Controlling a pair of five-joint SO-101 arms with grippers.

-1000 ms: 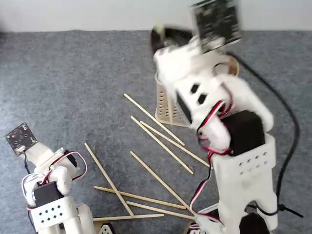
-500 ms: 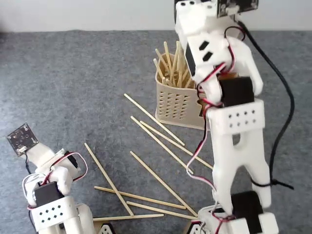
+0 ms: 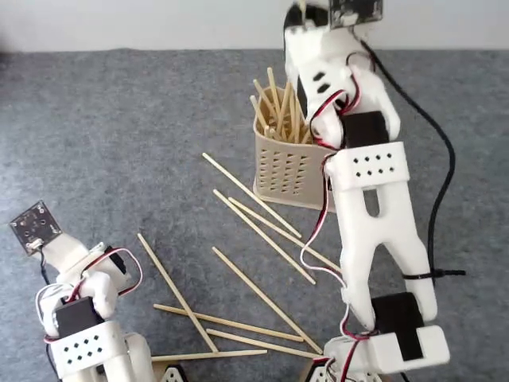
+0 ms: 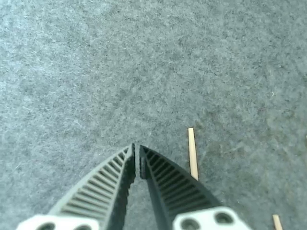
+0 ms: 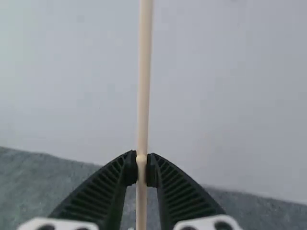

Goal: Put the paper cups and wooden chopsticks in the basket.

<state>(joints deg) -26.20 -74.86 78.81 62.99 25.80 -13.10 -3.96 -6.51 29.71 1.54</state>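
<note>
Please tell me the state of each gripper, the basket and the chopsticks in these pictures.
Right gripper: shut on one chopstick.
Left gripper: shut, empty, above the mat.
Basket: upright, with many sticks standing in it.
Loose chopsticks: lying flat on the mat, outside the basket.

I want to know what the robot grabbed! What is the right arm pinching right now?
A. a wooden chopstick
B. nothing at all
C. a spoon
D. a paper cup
A: in the right wrist view, the right end effector is shut on a wooden chopstick that sticks straight out between its jaws.
</note>
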